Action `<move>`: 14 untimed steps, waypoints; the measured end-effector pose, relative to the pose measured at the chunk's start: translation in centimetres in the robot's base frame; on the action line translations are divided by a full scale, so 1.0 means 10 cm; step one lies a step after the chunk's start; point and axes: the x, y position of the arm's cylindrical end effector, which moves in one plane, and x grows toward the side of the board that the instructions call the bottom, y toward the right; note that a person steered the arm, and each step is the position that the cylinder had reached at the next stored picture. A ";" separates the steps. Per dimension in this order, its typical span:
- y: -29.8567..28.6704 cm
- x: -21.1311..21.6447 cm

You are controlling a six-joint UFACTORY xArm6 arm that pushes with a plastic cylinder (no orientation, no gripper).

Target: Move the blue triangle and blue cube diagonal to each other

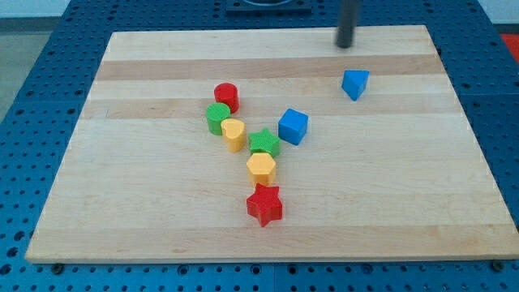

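Observation:
The blue triangle [354,83] lies at the board's upper right. The blue cube [293,126] sits near the middle, down and to the left of the triangle, with a clear gap between them. My tip [346,45] is near the board's top edge, just above the blue triangle and apart from it, slightly to its left. It touches no block.
A chain of blocks runs left of the blue cube: a red cylinder [226,96], a green cylinder [217,118], a yellow heart [234,135], a green star [263,143] close beside the cube, a yellow hexagon [261,168] and a red star [264,204]. The wooden board [122,211] lies on blue pegboard.

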 end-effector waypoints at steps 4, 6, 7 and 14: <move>0.43 0.53; -0.32 0.69; -0.38 0.86; -0.38 1.34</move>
